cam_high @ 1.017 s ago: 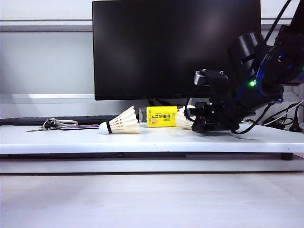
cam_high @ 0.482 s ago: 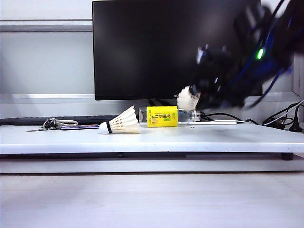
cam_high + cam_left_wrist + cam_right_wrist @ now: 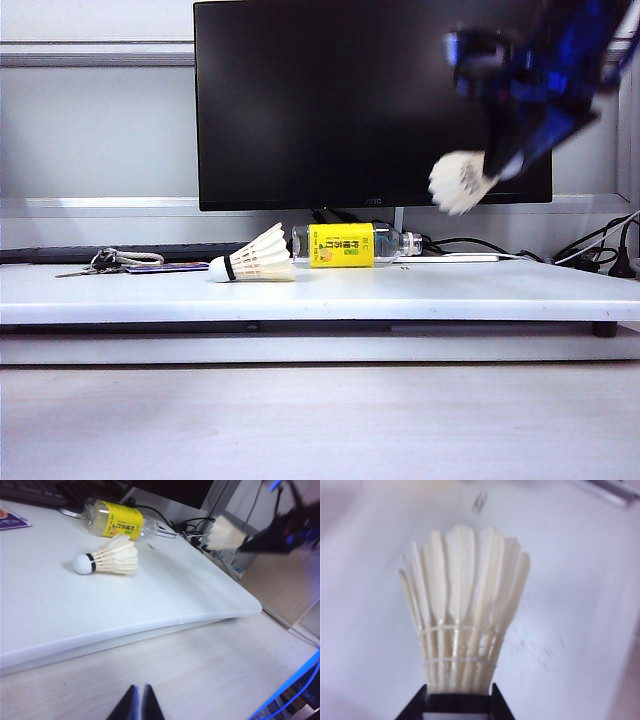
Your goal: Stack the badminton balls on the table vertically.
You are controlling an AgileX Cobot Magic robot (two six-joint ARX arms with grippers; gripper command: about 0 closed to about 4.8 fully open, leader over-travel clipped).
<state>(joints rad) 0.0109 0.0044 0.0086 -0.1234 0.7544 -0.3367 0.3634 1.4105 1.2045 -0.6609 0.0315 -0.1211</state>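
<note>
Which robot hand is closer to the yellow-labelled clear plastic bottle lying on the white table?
The right. The right gripper hangs up in the air to the right of the bottle, holding a cream feather shuttlecock. The left gripper sits shut, off the table's front edge.

- The right gripper (image 3: 495, 165) and its arm are smeared by motion blur in the exterior view; its fingers cannot be made out there.
- The shuttlecock (image 3: 462, 615) it holds has its cork end hidden between the fingers and cut off by the picture's edge in the right wrist view.
- Only the closed tips of the left gripper (image 3: 139, 705) show in the left wrist view.
- The bottle (image 3: 350, 245) has a yellow label too small to read.
- The monitor (image 3: 340, 100) runs past the top edge.
</note>
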